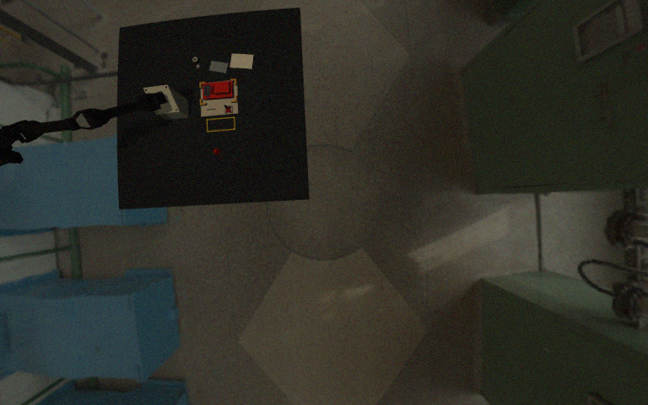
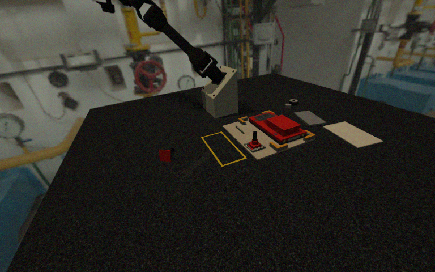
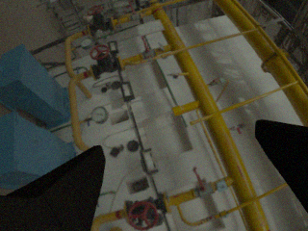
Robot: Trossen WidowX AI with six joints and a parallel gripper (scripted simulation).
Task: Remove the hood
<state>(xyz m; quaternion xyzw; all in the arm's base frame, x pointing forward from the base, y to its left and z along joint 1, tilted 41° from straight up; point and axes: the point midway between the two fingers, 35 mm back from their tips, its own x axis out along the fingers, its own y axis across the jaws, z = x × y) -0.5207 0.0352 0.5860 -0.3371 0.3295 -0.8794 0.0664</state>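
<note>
The red toy car (image 1: 218, 89) (image 2: 279, 127) sits on a beige board (image 1: 210, 111) (image 2: 230, 130) between orange corner brackets. A dark flat panel (image 1: 207, 89) (image 2: 263, 117) lies at one end of the car, beside the raised red cabin. The marked area is a yellow outlined rectangle (image 1: 220, 117) (image 2: 211, 152) on the black table beside the board, and nothing lies inside it. My gripper (image 3: 181, 141) (image 1: 8, 152) (image 2: 103, 4) is held high and far off the table's edge, well away from the car. It is pointed at a wall of pipes. Its fingers stand wide open with nothing between them.
The arm rises from a beige mount block (image 1: 174, 102) (image 2: 221, 96) behind the board. A black knob on a red base (image 2: 255, 141) stands on the board. A small red cube (image 1: 216, 151) (image 2: 165, 154), a grey plate (image 2: 309, 117), a cream plate (image 2: 352, 134) and a small ring (image 2: 293, 101) lie on the table.
</note>
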